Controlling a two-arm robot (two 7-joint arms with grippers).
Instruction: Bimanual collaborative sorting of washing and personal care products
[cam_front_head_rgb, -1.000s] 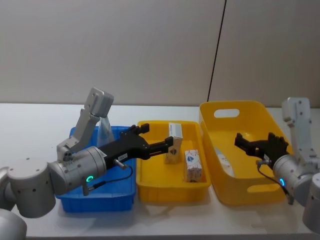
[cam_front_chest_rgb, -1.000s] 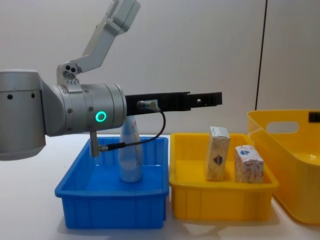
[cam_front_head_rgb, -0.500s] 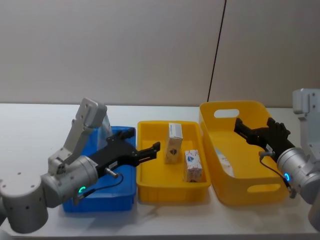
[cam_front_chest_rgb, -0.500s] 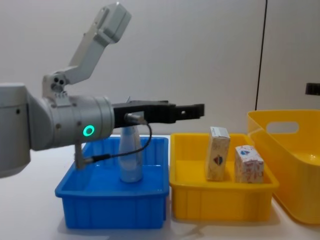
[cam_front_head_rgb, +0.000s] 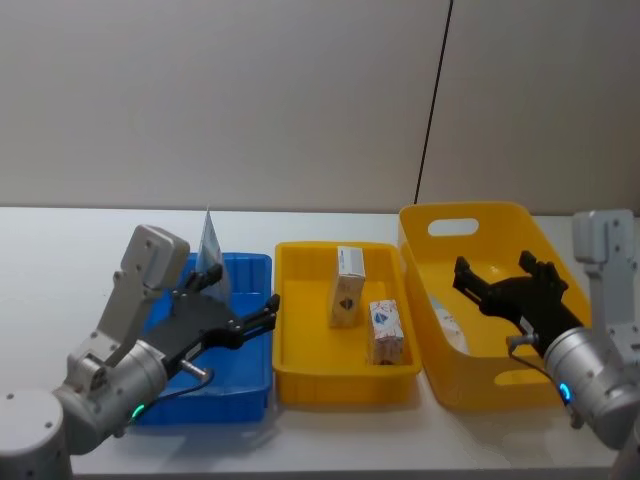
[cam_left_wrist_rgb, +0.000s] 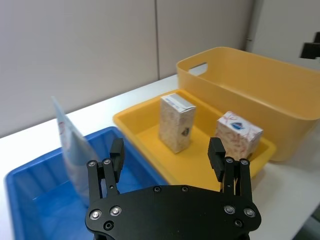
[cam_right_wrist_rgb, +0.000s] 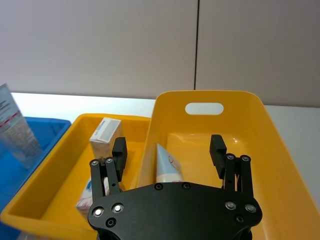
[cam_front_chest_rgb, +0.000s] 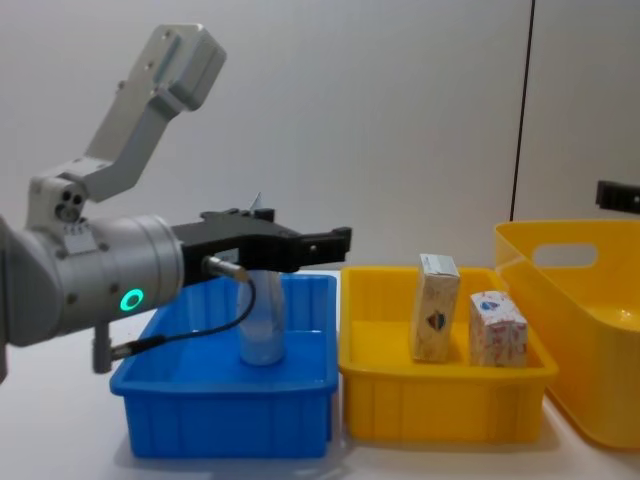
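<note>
Left gripper (cam_front_head_rgb: 267, 313), spread and empty, has backed off the placed boxes (cam_front_head_rgb: 348, 287) ahead; right gripper (cam_front_head_rgb: 491, 274), spread too, faces a pouch (cam_right_wrist_rgb: 165, 167)

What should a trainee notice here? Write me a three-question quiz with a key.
1. How many boxes stand in the yellow tray?
2. The pouch in the blue bin is: A) lying flat, B) standing upright, C) hanging over the rim.
3. True or false: the left gripper, above the blue bin, and the right gripper, above the large yellow tub, both have open fingers.
Key: 1. two; 2. B; 3. true.
</note>
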